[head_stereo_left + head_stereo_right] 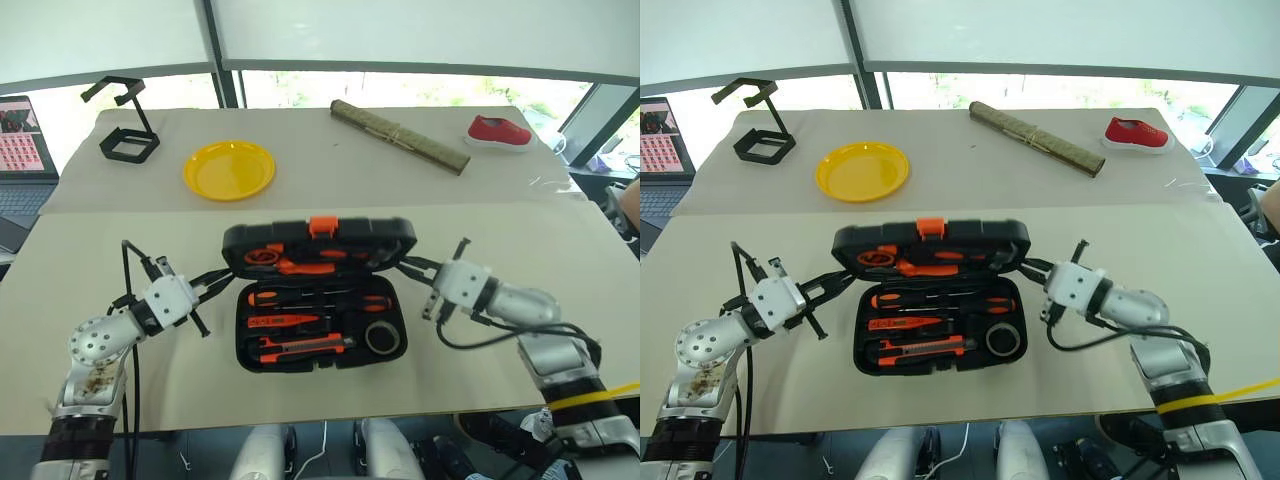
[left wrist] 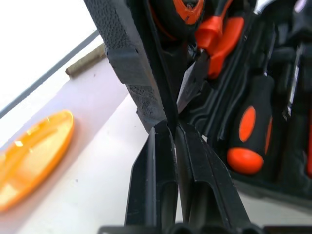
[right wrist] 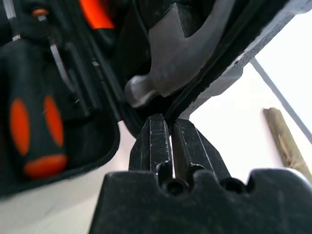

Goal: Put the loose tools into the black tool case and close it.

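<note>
Lying near the front middle of the paper-covered counter [image 1: 520, 250], the black tool case [image 1: 318, 295] is part-way open, its lid [image 1: 318, 248] raised at the far side with the small orange latch [image 1: 323, 226] on its upper edge. The two long screwdrivers [image 1: 315, 298] sit in the far row of the base, the slim orange tester pen [image 1: 283, 321] in the row below them, the orange-black utility knife [image 1: 300, 346] along the near edge, and the small grey tape roll [image 1: 381, 338] in the near right corner. The lid carries the orange-handled pliers [image 1: 300, 265] and, seen in the right wrist view, the steel-headed hammer [image 3: 180, 53].

The left hand [image 1: 212, 287] meets the lid's left end; in its wrist view the two fingers [image 2: 151, 170] stand nearly together with the lid's thin rim between their tips. The right hand [image 1: 410, 268] is at the lid's right end, its fingers [image 3: 153, 141] also almost closed, their tips right at the rim; whether they truly clamp it I cannot tell.

Further back on the counter are a yellow plate [image 1: 229, 169], a black wire stand [image 1: 128, 120], a rolled bamboo mat [image 1: 400, 136] and a red shoe [image 1: 498, 131]. A laptop [image 1: 22, 150] stands off the left edge.
</note>
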{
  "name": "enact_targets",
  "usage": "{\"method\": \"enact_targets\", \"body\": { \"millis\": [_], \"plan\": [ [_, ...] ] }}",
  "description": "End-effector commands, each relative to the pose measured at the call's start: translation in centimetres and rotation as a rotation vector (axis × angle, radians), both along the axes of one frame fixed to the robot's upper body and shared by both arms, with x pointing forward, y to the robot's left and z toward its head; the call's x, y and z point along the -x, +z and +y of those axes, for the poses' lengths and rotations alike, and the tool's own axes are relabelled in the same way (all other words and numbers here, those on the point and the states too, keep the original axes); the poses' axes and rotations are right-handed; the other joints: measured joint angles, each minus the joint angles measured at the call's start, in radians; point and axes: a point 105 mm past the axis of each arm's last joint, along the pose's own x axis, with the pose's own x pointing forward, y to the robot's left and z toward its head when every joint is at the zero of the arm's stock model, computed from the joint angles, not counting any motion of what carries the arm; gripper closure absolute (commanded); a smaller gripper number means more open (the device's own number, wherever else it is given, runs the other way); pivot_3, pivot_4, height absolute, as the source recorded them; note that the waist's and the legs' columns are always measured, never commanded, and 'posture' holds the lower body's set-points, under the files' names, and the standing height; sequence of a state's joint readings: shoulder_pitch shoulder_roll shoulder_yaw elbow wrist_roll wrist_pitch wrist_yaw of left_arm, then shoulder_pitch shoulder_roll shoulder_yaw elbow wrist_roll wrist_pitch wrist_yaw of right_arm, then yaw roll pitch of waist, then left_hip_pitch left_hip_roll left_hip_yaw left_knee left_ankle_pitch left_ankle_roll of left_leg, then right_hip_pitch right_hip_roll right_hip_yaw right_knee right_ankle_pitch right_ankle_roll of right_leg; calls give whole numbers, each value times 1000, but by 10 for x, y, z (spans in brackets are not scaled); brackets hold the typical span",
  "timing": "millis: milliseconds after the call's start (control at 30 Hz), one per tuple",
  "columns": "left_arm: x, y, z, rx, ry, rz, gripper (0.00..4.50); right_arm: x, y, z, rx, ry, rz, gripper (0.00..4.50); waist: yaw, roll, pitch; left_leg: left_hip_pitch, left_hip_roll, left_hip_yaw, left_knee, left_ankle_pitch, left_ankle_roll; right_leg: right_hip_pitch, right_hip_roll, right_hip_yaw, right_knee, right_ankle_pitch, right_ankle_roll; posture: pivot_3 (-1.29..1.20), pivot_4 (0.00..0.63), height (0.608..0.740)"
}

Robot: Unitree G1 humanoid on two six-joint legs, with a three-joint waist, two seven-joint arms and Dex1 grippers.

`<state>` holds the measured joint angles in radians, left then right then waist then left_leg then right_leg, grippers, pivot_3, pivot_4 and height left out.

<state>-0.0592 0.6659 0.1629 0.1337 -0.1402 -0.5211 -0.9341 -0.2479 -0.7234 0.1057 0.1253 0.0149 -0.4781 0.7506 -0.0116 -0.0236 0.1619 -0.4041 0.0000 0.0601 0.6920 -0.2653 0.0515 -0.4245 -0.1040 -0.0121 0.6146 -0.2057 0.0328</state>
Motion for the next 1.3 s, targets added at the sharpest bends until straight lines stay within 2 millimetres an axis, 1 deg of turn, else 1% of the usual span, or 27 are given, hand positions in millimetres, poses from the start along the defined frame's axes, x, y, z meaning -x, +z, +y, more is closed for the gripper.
{"method": "enact_targets", "body": {
  "millis": [33, 133, 233, 267, 300, 367, 400, 467, 500, 533, 600, 633, 667, 733, 767, 800, 833, 900, 1000, 1067, 1100, 1233, 1300],
  "plan": [
    [12, -6, 10, -81, -30, 8, 2866, 7, 1, -18, 47, -9, -45, 2815, -1, 0, 0, 1, 1, 0, 0, 0, 1, 1, 0, -1, -1, 0, 0, 0, 150, 740],
    [16, -11, 25, -84, 3, 69, 1569, 11, 1, -28, 90, -15, -82, 1731, 0, 0, 0, 1, 1, 0, 1, 0, 1, 1, -1, 0, 0, 1, 1, 0, 150, 740],
    [17, -19, 35, -97, 23, 138, 571, 14, -1, -35, 103, -25, -89, 743, 1, 0, 0, 2, 1, 0, 1, 0, 0, 2, -1, 0, 1, 1, 1, 0, 150, 740],
    [14, -21, 38, -35, 55, 195, 247, 19, -4, -40, 83, -36, -22, 476, 2, 0, 0, 2, 0, 0, 1, 0, 0, 2, -1, 0, 1, 1, 1, 0, 150, 740],
    [10, -21, 40, 20, 80, 231, 247, 25, -7, -44, 53, -43, 50, 476, 5, 0, 0, 2, 1, 0, 1, 0, 0, 2, -1, 0, 1, 1, 1, 0, 150, 740],
    [1, -19, 41, 98, 114, 284, 178, 37, -10, -48, -9, -50, 186, 812, 13, 0, 0, 2, 1, 0, 1, 0, 1, 3, -1, -1, 0, 0, 1, 0, 150, 740],
    [-3, -17, 40, 115, 118, 292, 664, 45, -11, -48, -24, -38, 242, 1102, 16, 0, 0, 2, 1, 0, 1, 0, 1, 3, -1, -1, 1, 0, 1, 0, 150, 740],
    [-14, -12, 36, 147, 126, 307, 1171, 63, -16, -45, -19, -6, 359, 1715, 23, 0, 0, 1, 1, 0, 2, 0, 1, 3, -1, -1, 1, 1, 2, 0, 150, 740],
    [-21, -9, 32, 166, 128, 312, 1610, 72, -18, -42, -15, 17, 407, 2118, 24, 0, 0, 2, 1, 0, 3, 0, 1, 3, -1, -1, 1, 1, 2, 0, 150, 740],
    [-27, -7, 28, 175, 128, 314, 1910, 81, -21, -38, -15, 29, 463, 2428, 24, 0, 0, 2, 1, 0, 3, 0, 1, 4, -1, -1, 1, 1, 2, 0, 150, 740],
    [-42, -3, 17, 191, 111, 340, 2677, 103, -34, -29, 27, 68, 598, 3136, 26, -1, 0, 3, 1, 0, 4, 0, 1, 5, -1, -1, 2, 1, 2, 0, 150, 740],
    [-49, -1, 11, 193, 102, 346, 3106, 113, -39, -23, 53, 98, 643, 3608, 27, -1, 0, 3, 1, 0, 4, 0, 1, 6, 0, -1, 2, 1, 2, 0, 150, 740],
    [-56, -1, 4, 192, 90, 370, 3408, 121, -45, -15, 65, 120, 683, 3838, 27, -1, 0, 3, 0, 0, 4, 0, 1, 5, 0, -1, 2, 1, 3, 0, 150, 740],
    [-61, -6, -5, 190, 75, 439, 4190, 126, -50, -4, 73, 136, 712, 4500, 27, -1, -1, 3, 0, 0, 5, 0, 1, 5, 1, -1, 2, 1, 3, 0, 150, 740],
    [-62, -8, -9, 181, 59, 467, 4460, 126, -55, 0, 82, 127, 731, 4500, 23, -1, -1, 2, 0, 0, 6, 0, 1, 5, 2, -1, 2, 1, 3, 0, 150, 740],
    [-64, -11, -11, 164, 54, 487, 4460, 125, -59, 3, 95, 118, 741, 4500, 19, -2, -1, 2, 0, 0, 6, 0, 1, 4, 2, 0, 2, 1, 3, 0, 150, 740],
    [-64, -15, -13, 150, 46, 517, 4460, 120, -60, 9, 85, 113, 723, 4500, 14, -2, -1, 2, 0, 0, 6, 0, 1, 4, 3, 1, 2, 1, 3, 0, 150, 740],
    [-63, -19, -16, 139, 33, 562, 4460, 113, -61, 18, 70, 107, 702, 4500, 6, -5, -2, 2, 1, 1, 5, 0, 1, 4, 4, 2, 2, 1, 3, 0, 150, 740],
    [-48, -23, -21, 133, -35, 674, 4460, 84, -55, 34, 36, 76, 611, 4500, -2, -8, -2, 2, 8, 0, 6, 0, 0, 3, 11, 2, 0, 3, 0, 0, 150, 740],
    [-42, -26, -18, 128, -31, 703, 4460, 65, -50, 39, 20, 45, 548, 4500, -4, -8, -2, 2, 11, 1, 6, 1, -2, 3, 13, 2, 0, 3, -1, 0, 150, 740],
    [-41, -27, -16, 127, -23, 706, 4460, 59, -48, 40, 18, 35, 532, 4500, -5, -8, -2, 2, 11, 1, 5, 2, -4, 2, 14, 2, 1, 3, -2, 0, 150, 740],
    [-32, -31, -3, 177, 53, 707, 4460, 21, -34, 48, -23, -7, 427, 4500, -5, -8, -2, 3, 12, 2, 5, 3, -5, 2, 14, 3, 2, 3, -4, 0, 150, 740],
    [-26, -32, 1, 204, 81, 707, 4460, 7, -29, 51, -45, -23, 402, 4500, -5, -8, -2, 4, 12, 3, 5, 3, -5, 2, 13, 3, 2, 4, -4, 0, 150, 740]
  ]
}}
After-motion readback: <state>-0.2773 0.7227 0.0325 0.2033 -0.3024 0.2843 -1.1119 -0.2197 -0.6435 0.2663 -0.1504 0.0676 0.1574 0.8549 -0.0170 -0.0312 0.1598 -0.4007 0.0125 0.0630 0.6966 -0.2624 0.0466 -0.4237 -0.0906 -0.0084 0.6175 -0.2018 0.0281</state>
